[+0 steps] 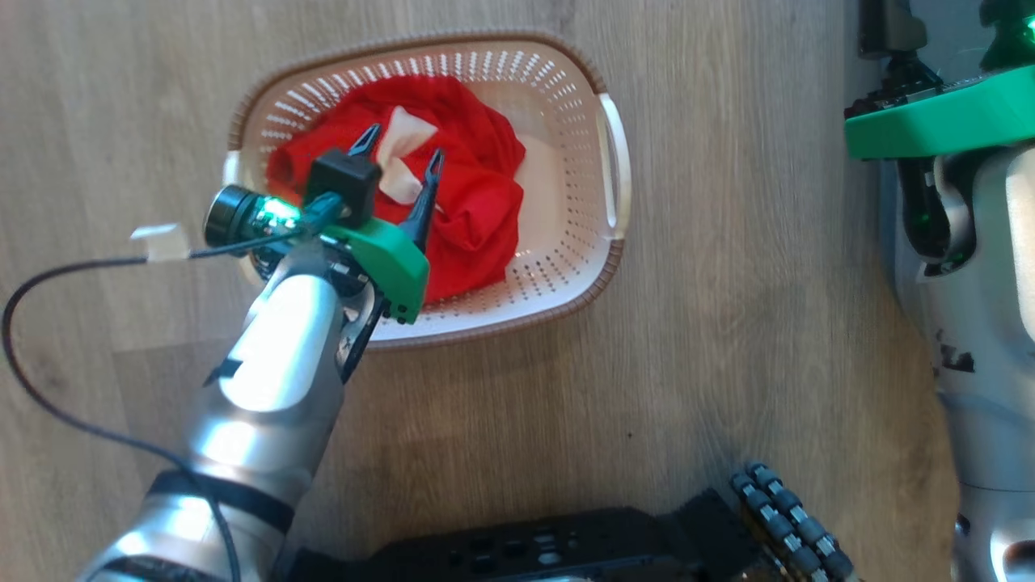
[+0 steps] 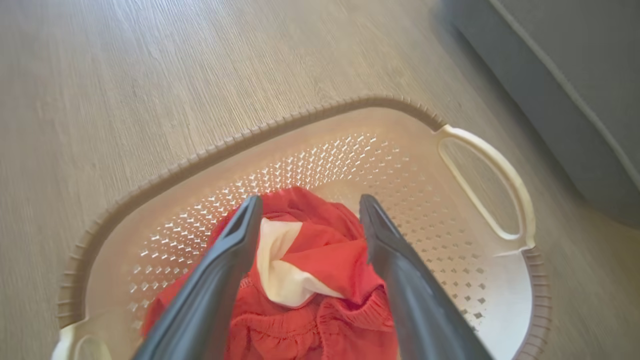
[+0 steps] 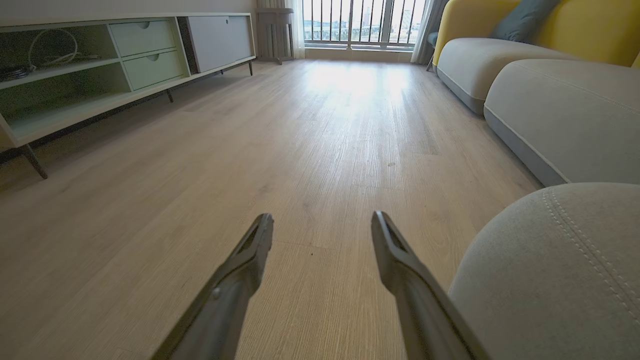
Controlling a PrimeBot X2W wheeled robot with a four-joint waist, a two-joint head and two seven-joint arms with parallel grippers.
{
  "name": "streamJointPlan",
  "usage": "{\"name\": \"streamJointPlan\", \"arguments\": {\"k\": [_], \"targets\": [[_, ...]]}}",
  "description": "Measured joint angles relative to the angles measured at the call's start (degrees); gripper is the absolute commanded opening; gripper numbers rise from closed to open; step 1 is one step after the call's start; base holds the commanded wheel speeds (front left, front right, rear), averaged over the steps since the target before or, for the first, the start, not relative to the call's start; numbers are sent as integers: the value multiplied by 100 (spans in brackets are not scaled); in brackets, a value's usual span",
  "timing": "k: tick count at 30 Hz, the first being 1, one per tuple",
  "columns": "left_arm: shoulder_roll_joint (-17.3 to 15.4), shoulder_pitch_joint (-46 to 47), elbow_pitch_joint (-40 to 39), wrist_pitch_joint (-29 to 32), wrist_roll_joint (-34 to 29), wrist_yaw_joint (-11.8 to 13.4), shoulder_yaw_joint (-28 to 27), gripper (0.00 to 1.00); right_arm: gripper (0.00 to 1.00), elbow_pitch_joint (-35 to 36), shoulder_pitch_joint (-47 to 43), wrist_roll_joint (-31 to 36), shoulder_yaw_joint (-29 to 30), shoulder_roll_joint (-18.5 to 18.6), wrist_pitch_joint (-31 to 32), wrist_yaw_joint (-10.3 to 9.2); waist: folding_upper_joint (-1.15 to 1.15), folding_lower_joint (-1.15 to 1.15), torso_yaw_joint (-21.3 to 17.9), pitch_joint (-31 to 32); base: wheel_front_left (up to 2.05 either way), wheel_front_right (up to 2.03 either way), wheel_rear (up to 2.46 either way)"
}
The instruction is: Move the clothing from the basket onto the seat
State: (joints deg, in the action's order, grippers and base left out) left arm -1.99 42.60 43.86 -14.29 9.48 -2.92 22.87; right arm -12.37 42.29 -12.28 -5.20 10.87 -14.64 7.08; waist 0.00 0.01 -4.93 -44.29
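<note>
Straddling a white patch of the red clothing point(image 1: 477, 210), the left gripper point(image 1: 404, 144) stands wide apart, clasping nothing; contact with the fabric cannot be told. The clothing lies heaped in the basket point(image 1: 558, 267) on the wooden floor point(image 1: 728, 323). The right gripper point(image 3: 322, 216), equally spread and empty, hangs above the floor beside the grey seat point(image 3: 550, 275).

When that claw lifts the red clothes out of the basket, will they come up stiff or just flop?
Probably flop: the clothing lies crumpled in soft folds, so it should drape and dangle from the left gripper. It looks thin, so it is likely light. A trailing edge could catch on the basket rim.
</note>
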Motion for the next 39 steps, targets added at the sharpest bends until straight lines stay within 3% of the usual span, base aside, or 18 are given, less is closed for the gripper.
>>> {"name": "streamJointPlan", "arguments": {"k": [14, 25, 30, 31, 32, 39], "targets": [[-1, 1385, 2301, 208, -700, 18, 1378, 100, 100, 107, 65, -37, -137, -163, 0, 1, 0, -1, -444, -619, 0, 0, 0], [-120, 1875, 2917, 896, -1109, 566, 1906, 100, 100, 211, 74, -38, -155, -241, 0, 1, 0, -1, -589, -979, 0, 0, 0], [-256, 1930, 2977, 1068, -1156, 558, 1986, 100, 100, 241, 132, -38, -144, -288, 0, 1, 0, -1, -676, -1093, 0, 0, 0], [-253, 1939, 2977, 1049, -1147, 533, 1978, 56, 100, 241, 151, -38, -133, -290, 0, 1, 0, -1, -684, -1103, 0, 0, 0], [-249, 1944, 2977, 960, -1096, 502, 1963, 0, 100, 241, 162, -38, -119, -290, 0, 1, 0, -1, -685, -1103, 0, 0, 0], [-131, 1936, 2982, 452, -773, 402, 1867, 0, 100, 207, 162, -75, -97, -319, 0, 1, 0, -1, -632, -893, 0, 0, 0]]}}
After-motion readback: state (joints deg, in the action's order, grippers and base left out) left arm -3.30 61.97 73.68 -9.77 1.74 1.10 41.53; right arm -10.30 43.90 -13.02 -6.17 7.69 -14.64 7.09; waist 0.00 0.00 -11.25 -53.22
